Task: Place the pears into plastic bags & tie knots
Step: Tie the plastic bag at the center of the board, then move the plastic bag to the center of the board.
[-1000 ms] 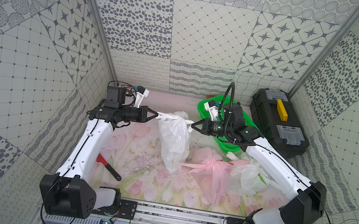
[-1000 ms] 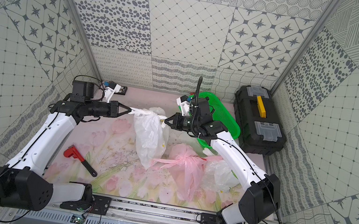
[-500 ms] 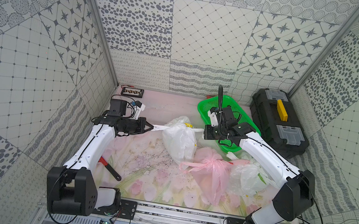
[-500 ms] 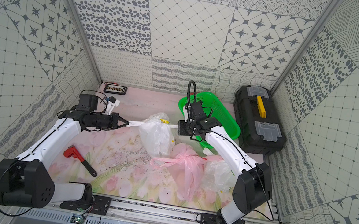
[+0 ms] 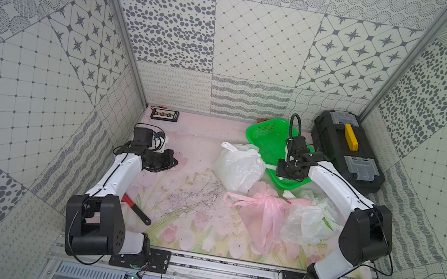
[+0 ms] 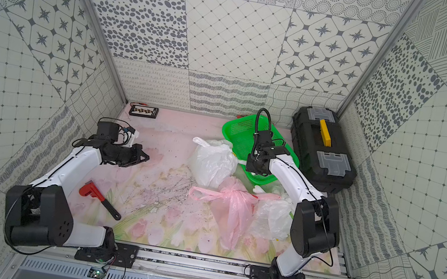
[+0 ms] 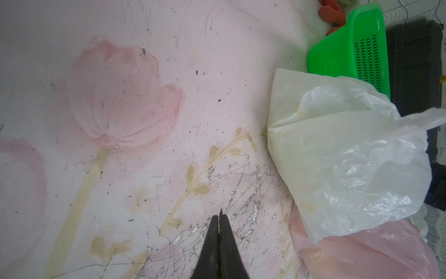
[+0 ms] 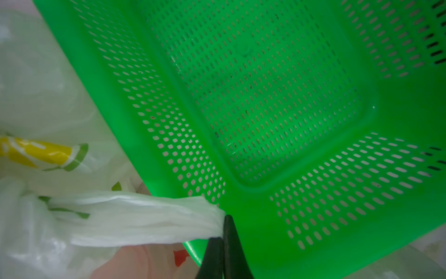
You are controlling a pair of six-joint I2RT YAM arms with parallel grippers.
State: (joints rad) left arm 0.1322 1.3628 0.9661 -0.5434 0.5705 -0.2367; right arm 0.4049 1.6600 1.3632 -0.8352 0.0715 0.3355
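Observation:
A white plastic bag [image 5: 239,167] [image 6: 212,163] [image 7: 350,157] sits on the flowered mat beside the green basket, bulging. My right gripper [image 8: 223,227] [image 5: 284,175] hangs over the basket's near rim, shut on this bag's stretched white handle [image 8: 144,217]. My left gripper [image 7: 220,217] [image 5: 172,162] [image 6: 147,157] is shut and empty over bare mat, well to the left of the bag. A pink bag [image 5: 262,211] [image 6: 232,206] with a bunched knot [image 5: 263,197] lies in front, and another white bag [image 5: 310,219] sits to its right. The pears are hidden inside the bags.
The green mesh basket [image 5: 266,132] [image 8: 265,96] is at the back, with a black toolbox [image 5: 345,154] to its right. A red wrench [image 6: 96,194] lies near my left arm's base. A small black device [image 5: 164,114] rests against the back wall.
The white bag, held up between both grippers a second ago, has come down onto the mat. My left gripper has let go and drawn back left. The right went to the basket, still holding its handle.

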